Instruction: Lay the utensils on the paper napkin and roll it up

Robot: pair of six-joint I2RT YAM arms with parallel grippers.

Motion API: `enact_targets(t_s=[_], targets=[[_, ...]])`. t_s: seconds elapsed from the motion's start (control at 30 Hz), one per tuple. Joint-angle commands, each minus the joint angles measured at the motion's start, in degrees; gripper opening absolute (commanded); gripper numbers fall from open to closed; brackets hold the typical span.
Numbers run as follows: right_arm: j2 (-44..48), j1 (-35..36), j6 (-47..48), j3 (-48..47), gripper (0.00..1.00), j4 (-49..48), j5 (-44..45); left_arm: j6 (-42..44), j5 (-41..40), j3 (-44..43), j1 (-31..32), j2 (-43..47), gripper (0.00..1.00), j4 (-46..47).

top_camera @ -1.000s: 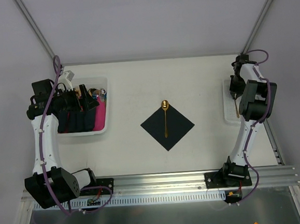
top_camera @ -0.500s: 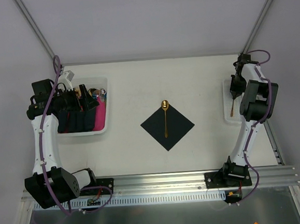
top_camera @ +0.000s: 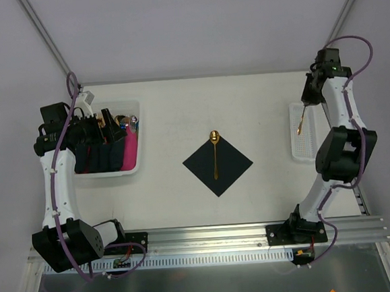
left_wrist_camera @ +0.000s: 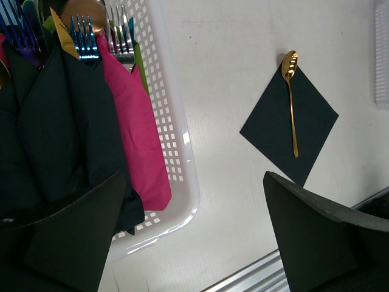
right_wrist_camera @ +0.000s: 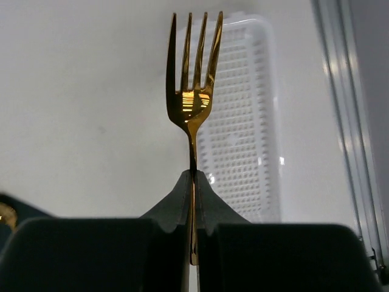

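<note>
Right claw point(right_wrist_camera: 193, 177) clamped on the handle of a gold fork point(right_wrist_camera: 194, 100), tines pointing away from the wrist, held above the white tray point(right_wrist_camera: 243, 121) at the right edge of the table point(top_camera: 178, 107), well apart from the paper napkin point(top_camera: 231, 165). A gold spoon point(top_camera: 214, 154) lies along the napkin's diagonal, its bowl past the far corner. Left claw point(left_wrist_camera: 193, 182) stands wide apart, holding nothing, over the white bin point(left_wrist_camera: 176, 152). For a good carry, grip the thin handle firmly, travel level, turn the fork parallel to the spoon, and set it just beside, not across.
</note>
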State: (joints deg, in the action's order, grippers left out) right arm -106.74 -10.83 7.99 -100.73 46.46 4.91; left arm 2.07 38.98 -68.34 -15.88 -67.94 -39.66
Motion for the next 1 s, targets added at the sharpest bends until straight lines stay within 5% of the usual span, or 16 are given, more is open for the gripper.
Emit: enact_targets(t_s=[0.0, 0.27, 0.5, 0.97], targets=[[9.3, 8.9, -3.3, 3.8, 0.00, 1.3, -4.3, -0.8, -1.2, -2.3, -0.6, 1.2, 0.99, 0.7], [14.7, 29.8, -20.8, 18.5, 0.00, -5.3, -3.3, -4.7, -3.2, -2.3, -0.6, 0.5, 0.99, 0.6], [6.5, 43.0, -26.3, 21.1, 0.00, -10.6, 1.7, -5.8, -3.6, -2.2, -0.6, 0.4, 0.99, 0.7], [-2.5, 46.4, -28.8, 17.7, 0.00, -11.8, 4.0, -6.0, -4.1, -2.2, -0.6, -0.5, 0.99, 0.7]])
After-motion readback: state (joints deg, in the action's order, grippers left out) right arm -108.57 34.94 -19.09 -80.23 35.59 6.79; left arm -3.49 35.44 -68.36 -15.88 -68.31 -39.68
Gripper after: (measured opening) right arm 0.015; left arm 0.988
